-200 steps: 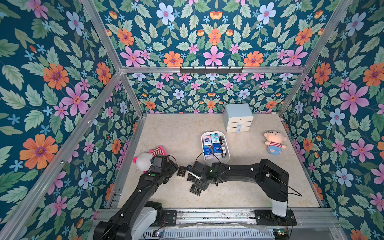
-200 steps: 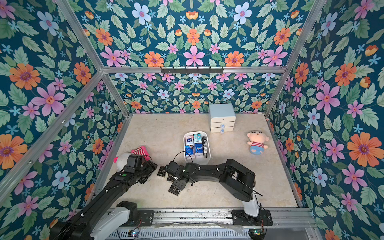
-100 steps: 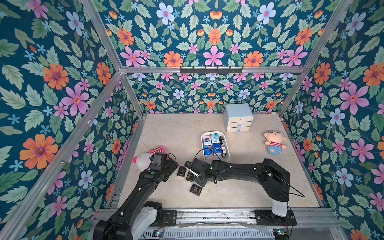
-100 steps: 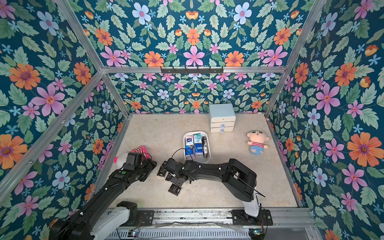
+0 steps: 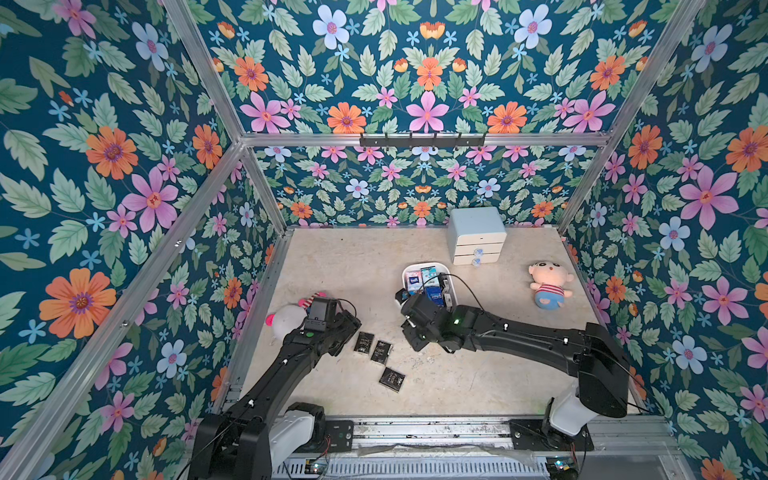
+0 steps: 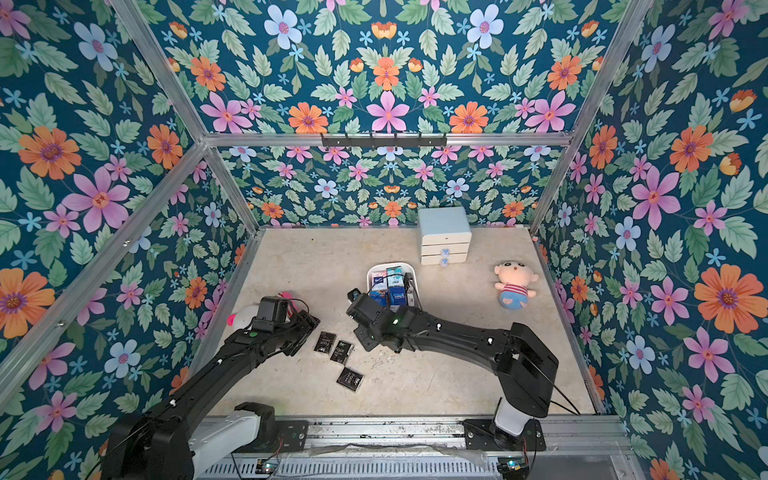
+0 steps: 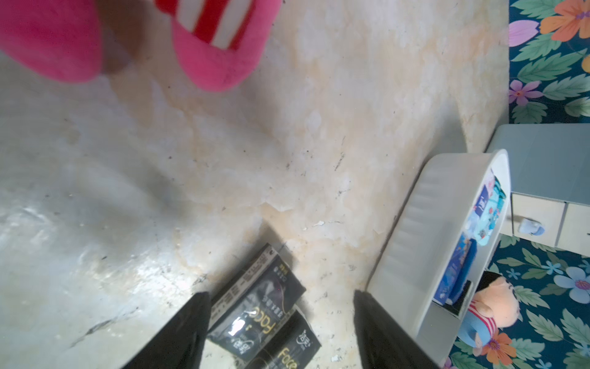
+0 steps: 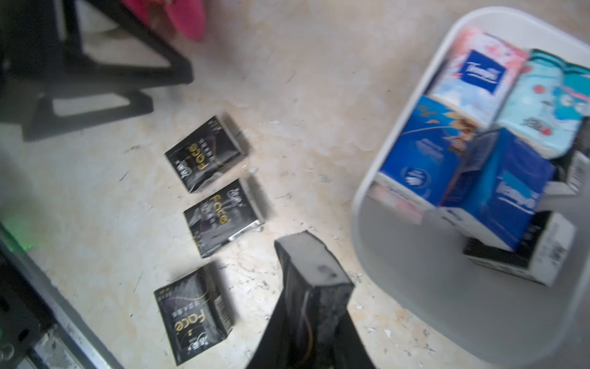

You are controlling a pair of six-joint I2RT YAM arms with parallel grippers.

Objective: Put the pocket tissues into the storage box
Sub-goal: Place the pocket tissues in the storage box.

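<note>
Three black pocket tissues lie in a row on the floor, and all three show in the right wrist view. My left gripper stands open just over the leftmost packet. My right gripper is shut on a black packet, held off the floor between the row and the storage box. The white box holds several blue, light blue and pink packets.
A pale blue drawer cabinet stands behind the box. A plush doll in a striped shirt lies at the right. A pink and white plush lies right against my left wrist, by the left wall.
My right gripper has shut at the row of packets and moved up and right towards the box. The left gripper has edged closer to the leftmost packet.
</note>
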